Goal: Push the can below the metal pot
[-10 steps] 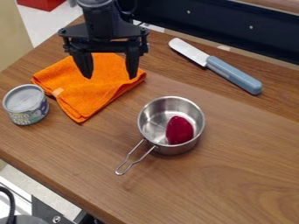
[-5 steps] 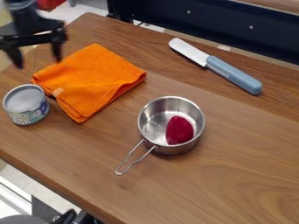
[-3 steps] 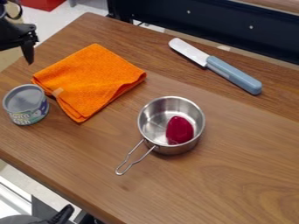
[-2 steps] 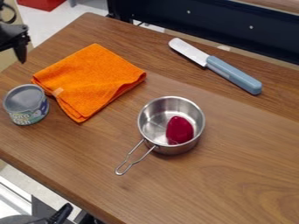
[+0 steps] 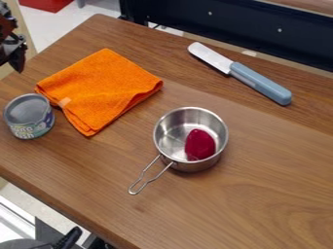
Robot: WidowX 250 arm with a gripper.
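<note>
Can [image 5: 28,116] seen upright at nine o'clock on wooden table [image 5: 260,194], just beside orange cloth [image 5: 101,90]; metal pot [image 5: 167,127] placed near centre, well apart from can, handle pointed to seven o'clock, dark red object [image 5: 199,145] held inside; gripper [image 5: 13,51] seen at ten o'clock, whether wide, narrow or loaded cannot be told; knife [image 5: 260,83] laid between one and two o'clock

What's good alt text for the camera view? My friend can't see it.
A can stands at the left of a wooden table, and a metal pot holding a dark red object sits near the middle. An orange cloth lies beside the can, and a blue-handled knife is at the upper right. A black robot arm is at the left edge.
</note>
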